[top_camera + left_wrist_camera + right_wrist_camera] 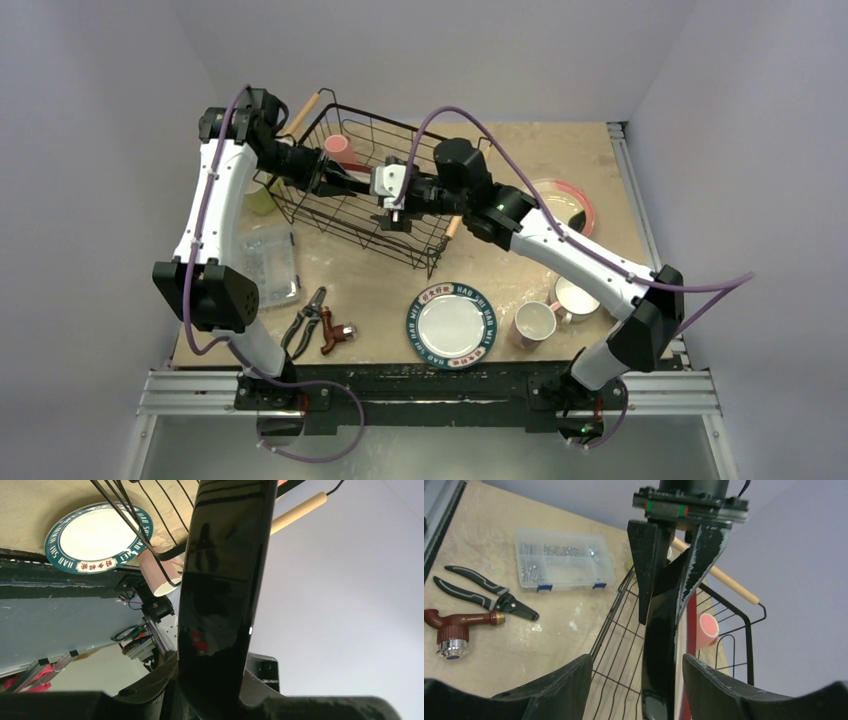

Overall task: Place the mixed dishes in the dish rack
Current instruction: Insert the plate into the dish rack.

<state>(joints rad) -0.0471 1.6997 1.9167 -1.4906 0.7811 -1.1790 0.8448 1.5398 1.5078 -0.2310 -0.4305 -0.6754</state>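
The black wire dish rack (330, 215) stands at the back left, with a pink mug (340, 150) lying inside. My left gripper (350, 183) is high above the rack and is shut on a glossy dark dish (659, 645), held edge-on above the rack floor. The dish covers the middle of the left wrist view (225, 555). My right gripper (636, 662) is open with a finger on each side of that dish, not touching it. On the table lie a cream teal-rimmed plate (452, 325), a pink mug (535, 323), a white mug (575, 298) and a red plate (565, 205). A yellow-green mug (260, 198) is partly hidden behind my left arm.
A clear plastic parts box (268, 262) lies left of the rack. Pliers (305, 320) and a red-handled tool (338, 335) lie near the front edge. The rack's wooden handle (724, 582) sticks out beyond the left gripper. Walls close in on three sides.
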